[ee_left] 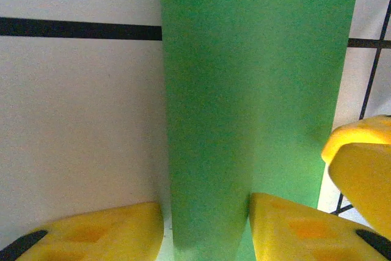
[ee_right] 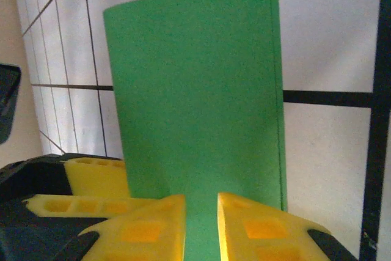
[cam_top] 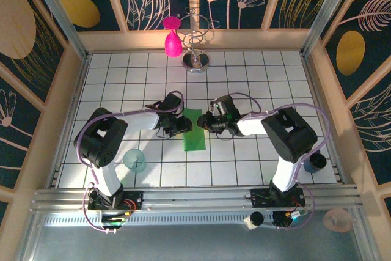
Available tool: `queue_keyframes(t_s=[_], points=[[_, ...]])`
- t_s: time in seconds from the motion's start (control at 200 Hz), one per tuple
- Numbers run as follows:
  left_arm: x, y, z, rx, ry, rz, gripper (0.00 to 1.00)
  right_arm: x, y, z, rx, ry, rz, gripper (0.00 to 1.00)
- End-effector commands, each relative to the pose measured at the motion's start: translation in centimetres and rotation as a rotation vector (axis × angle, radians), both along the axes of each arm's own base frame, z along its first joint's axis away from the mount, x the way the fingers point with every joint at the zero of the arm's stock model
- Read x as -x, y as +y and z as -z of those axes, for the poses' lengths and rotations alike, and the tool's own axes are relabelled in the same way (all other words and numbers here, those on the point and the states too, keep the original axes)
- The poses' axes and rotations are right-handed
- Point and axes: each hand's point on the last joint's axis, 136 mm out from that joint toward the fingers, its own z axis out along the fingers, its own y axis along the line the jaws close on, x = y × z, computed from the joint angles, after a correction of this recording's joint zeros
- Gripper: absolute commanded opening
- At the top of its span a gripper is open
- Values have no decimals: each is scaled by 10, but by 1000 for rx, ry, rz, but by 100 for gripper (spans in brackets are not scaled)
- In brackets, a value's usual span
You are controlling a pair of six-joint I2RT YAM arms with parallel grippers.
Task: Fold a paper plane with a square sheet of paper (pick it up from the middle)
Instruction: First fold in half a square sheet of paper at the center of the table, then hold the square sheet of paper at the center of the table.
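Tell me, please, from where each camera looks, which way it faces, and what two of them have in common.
Top external: above and behind the bases, looking down on the tiled table; both arms, left pincer, right pincer, green paper.
Left wrist: on that wrist, facing along its yellow fingers at the paper.
Right wrist: likewise, over its own fingers.
Shared: both wrist views show the green paper, from opposite sides.

A pink teardrop-shaped object (cam_top: 173, 41) sits just beside a wire stand (cam_top: 196, 59) at the far edge of the white tiled tabletop (cam_top: 256, 77). A translucent teal cup (cam_top: 135, 160) stands front left, a dark cup (cam_top: 316, 162) at the right edge
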Motion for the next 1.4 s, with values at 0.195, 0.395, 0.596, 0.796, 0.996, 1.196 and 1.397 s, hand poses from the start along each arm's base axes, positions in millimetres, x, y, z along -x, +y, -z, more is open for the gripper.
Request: queue_keyframes(t_s=[0.195,0.395,0.596,0.796,0.996,1.196,1.397], points=[[93,76,147,-365,290,54,48,-1,7,3,5,17,-17,18],[93,77,146,-368,286,57,48,7,-2,24,58,75,-1,17],[88,76,143,-368,268,58,48,15,-16,46,136,123,22,16],[46,53,91,-314,126,50,48,22,-32,68,251,175,50,14],[-16,32,-10,-247,-140,-3,51,30,-42,85,311,213,53,13],[-53,26,-105,-116,-378,-74,52,35,-47,95,349,249,55,10],[-44,-17,-122,170,-371,-16,42,39,-50,101,370,271,66,7]])
